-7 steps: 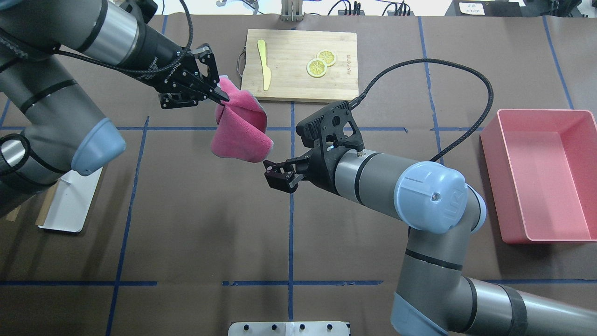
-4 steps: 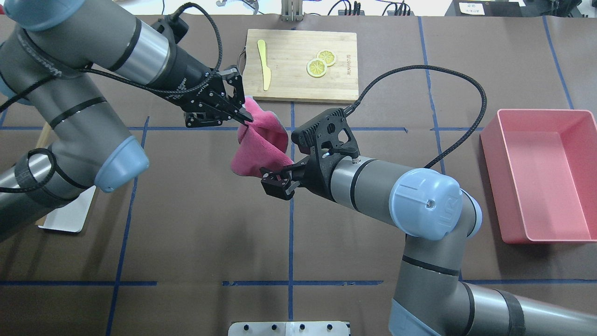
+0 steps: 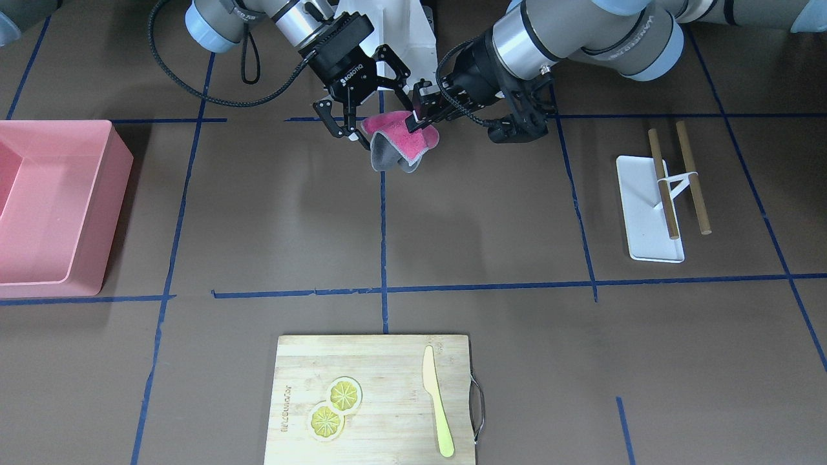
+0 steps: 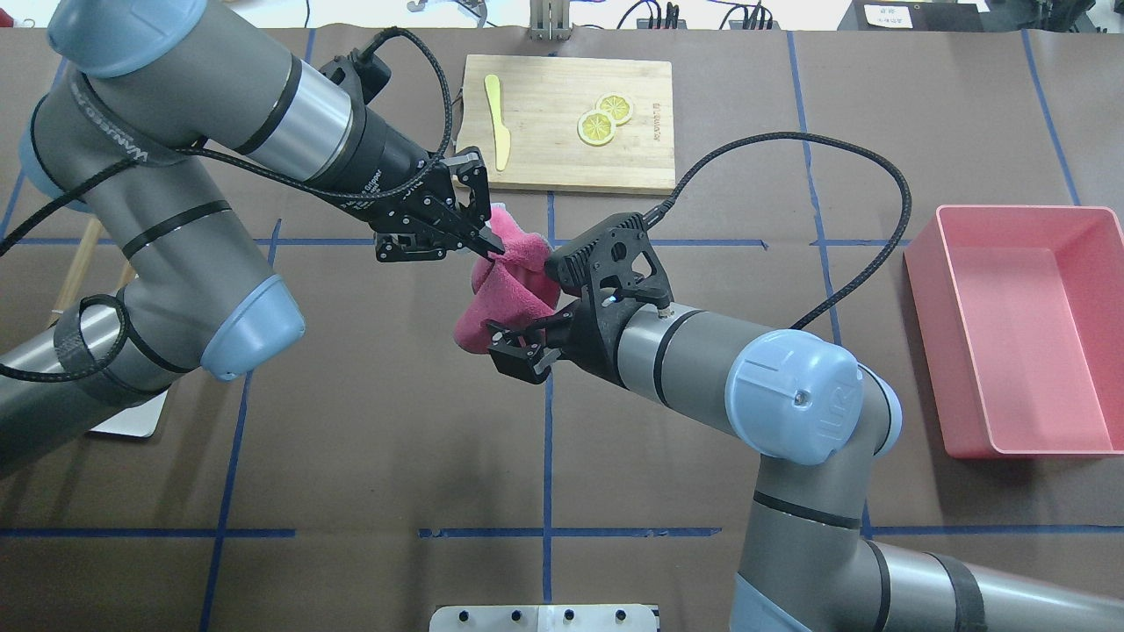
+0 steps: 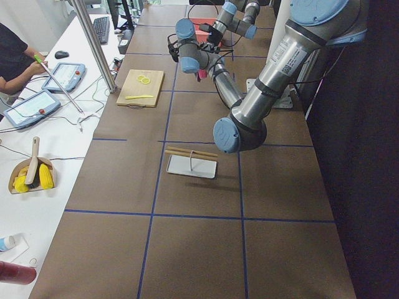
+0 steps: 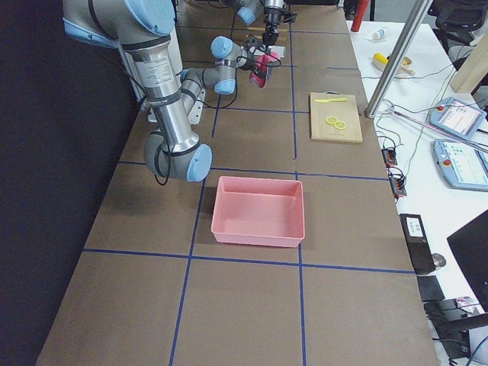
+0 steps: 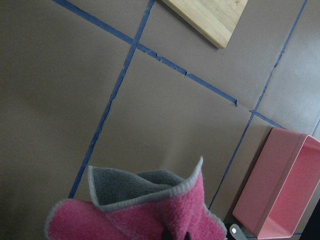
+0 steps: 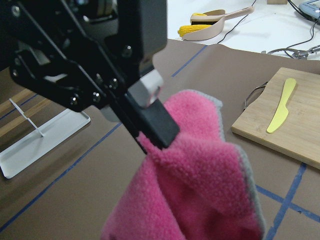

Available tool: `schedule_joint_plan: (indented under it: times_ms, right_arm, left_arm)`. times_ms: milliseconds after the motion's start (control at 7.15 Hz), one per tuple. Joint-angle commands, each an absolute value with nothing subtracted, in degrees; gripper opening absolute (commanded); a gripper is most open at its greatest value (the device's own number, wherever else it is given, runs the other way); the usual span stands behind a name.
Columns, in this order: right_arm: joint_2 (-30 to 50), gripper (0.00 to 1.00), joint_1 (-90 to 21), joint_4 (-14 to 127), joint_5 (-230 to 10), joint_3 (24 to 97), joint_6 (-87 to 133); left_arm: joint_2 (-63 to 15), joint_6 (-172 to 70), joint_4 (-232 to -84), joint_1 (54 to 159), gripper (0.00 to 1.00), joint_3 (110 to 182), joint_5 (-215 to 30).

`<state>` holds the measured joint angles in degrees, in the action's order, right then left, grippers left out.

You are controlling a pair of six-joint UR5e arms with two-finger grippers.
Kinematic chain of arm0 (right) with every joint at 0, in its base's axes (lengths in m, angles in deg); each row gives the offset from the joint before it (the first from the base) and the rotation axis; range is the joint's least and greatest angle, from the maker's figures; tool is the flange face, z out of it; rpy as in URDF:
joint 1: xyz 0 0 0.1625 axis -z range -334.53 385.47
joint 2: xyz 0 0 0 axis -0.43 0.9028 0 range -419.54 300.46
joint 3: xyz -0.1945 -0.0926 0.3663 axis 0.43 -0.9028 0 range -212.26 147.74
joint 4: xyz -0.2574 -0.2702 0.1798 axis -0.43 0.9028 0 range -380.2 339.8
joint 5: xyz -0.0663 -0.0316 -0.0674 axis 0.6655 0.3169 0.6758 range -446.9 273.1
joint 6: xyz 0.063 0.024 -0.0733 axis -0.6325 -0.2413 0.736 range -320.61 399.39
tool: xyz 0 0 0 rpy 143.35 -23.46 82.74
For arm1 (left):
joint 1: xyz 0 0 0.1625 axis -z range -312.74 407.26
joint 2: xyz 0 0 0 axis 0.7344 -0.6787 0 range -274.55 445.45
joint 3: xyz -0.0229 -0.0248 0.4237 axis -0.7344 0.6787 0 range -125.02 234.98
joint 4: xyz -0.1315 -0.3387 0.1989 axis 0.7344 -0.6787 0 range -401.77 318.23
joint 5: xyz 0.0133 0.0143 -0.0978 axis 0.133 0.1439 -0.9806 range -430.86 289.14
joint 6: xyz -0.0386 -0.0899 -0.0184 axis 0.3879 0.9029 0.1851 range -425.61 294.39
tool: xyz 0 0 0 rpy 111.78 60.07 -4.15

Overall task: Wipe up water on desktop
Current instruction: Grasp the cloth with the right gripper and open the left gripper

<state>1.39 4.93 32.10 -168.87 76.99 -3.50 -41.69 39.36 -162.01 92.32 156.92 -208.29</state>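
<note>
A pink cloth [image 4: 509,290] with a grey back hangs in the air over the dark-brown desktop [image 4: 369,439] near its middle. My left gripper [image 4: 487,244] is shut on the cloth's upper fold; the right wrist view shows one of its fingers [image 8: 150,120] pinching the cloth [image 8: 200,190]. My right gripper [image 4: 518,347] is open, its jaws against the cloth's lower end. In the front view the cloth [image 3: 400,142] sags between the right gripper [image 3: 362,123] and the left gripper [image 3: 417,116]. I make out no water on the desktop.
A bamboo cutting board [image 4: 571,118] with a yellow knife [image 4: 499,118] and two lemon slices [image 4: 604,118] lies at the far middle. A pink bin [image 4: 1019,325] stands at the right. A white stand with wooden rods [image 3: 659,200] sits at the robot's left.
My left arm has carried the cloth right and toward the robot, up to the right gripper. The right gripper has shifted slightly left; the cloth's lower end now lies against it.
</note>
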Motion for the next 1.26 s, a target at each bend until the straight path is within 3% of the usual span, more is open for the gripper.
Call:
schedule_joint_plan:
  times_ms: [0,140,419,839,978,1118]
  right_arm:
    - [1.37,0.99,5.16,32.1,-168.81,77.08,-3.59]
    - [1.45,0.75,5.34,32.1,-168.81,77.17,-3.59]
    - [1.63,0.02,5.25,32.1,-168.9,77.43,-3.68]
    - [1.45,0.0,5.34,32.19,-168.9,77.69,-4.38]
    - [1.54,0.0,5.34,32.19,-168.9,77.7,-4.38]
    - [1.54,0.0,5.25,32.19,-168.9,77.78,-4.38]
  left_arm:
    - [-41.73,39.33,-162.01,91.82,0.02,157.28,-208.32]
    - [-41.73,39.33,-162.01,91.65,0.02,157.2,-208.32]
    - [-41.55,39.24,-162.01,91.56,0.02,157.2,-208.32]
    - [-41.46,39.06,-162.01,91.56,0.03,157.37,-208.32]
    - [-41.46,39.06,-162.09,91.56,0.16,157.46,-208.32]
    - [-41.29,38.8,-162.36,91.56,0.99,157.55,-208.23]
